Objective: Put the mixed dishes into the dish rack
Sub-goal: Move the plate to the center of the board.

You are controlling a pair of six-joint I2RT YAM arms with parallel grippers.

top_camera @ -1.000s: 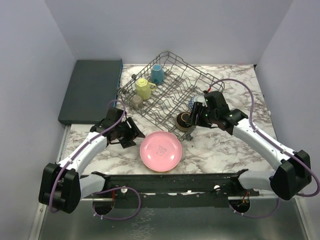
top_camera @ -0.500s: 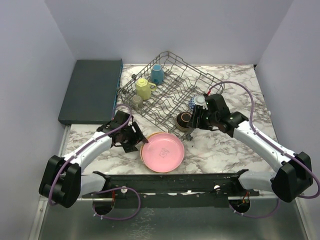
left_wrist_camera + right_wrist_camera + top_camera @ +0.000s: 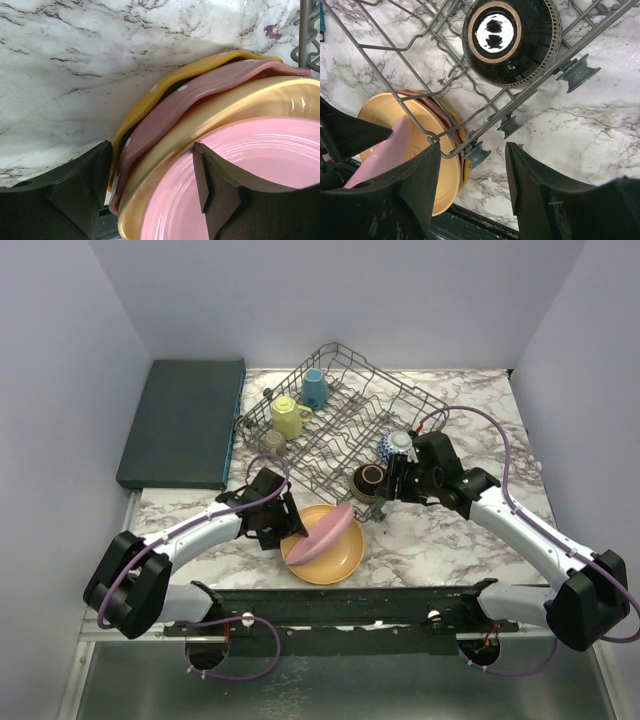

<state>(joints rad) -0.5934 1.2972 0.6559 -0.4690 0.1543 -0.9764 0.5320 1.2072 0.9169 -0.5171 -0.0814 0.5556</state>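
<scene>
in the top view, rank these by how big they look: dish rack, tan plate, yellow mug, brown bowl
Dish rack, then tan plate. Yellow mug and brown bowl look about alike, so no ranking between them.

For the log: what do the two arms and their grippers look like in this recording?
The left arm and right arm match: white link shells, bulky black joint housings, and a purple cable looping alongside each. The left gripper and right gripper are black, with flat, angular matte fingers. No markings are readable.
</scene>
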